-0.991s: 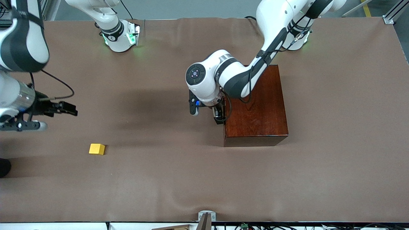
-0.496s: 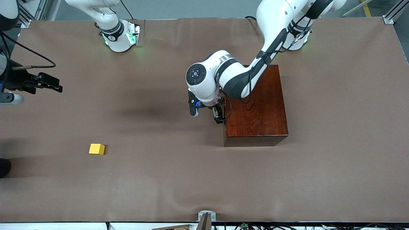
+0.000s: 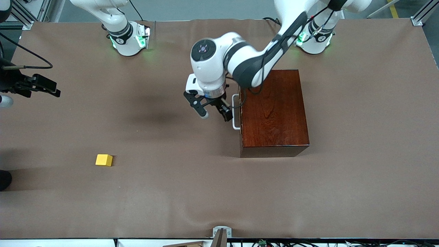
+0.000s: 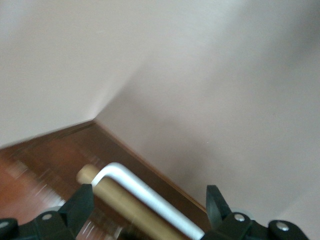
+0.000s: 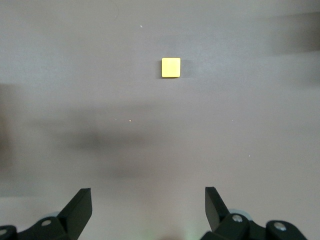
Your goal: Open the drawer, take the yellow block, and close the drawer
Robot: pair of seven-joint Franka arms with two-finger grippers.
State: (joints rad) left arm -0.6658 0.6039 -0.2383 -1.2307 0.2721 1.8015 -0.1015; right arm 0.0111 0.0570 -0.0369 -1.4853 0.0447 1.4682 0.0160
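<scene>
1. You see a brown desk (image 3: 360,178) from a high camera facing two white robot arms.
2. The drawer (image 3: 240,113) sits shut in a dark reddish-brown wooden box (image 3: 274,113) toward the left arm's end of the desk. Its white U-shaped handle (image 3: 235,111) faces the desk's middle, so an arm reaching in from that side can hook it.
3. The left gripper (image 3: 214,115) hangs just beside that handle, fingers (image 3: 204,112) spread and grasping nothing. In the left wrist view the handle (image 4: 150,195) lies between the two fingertips, not touched as far as you can tell.
4. The yellow block (image 3: 104,160) lies on the bare desk, not in the drawer, nearer the front camera than the box and well apart from it, toward the right arm's end.
5. The right gripper (image 3: 37,86) hovers at that end, fingers released and empty, waiting. Its wrist camera looks down on the block (image 5: 171,67), which suggests this arm is placed to cover it.
6. Judging by this, with the block out and the drawer shut, the task looks nearly complete.
</scene>
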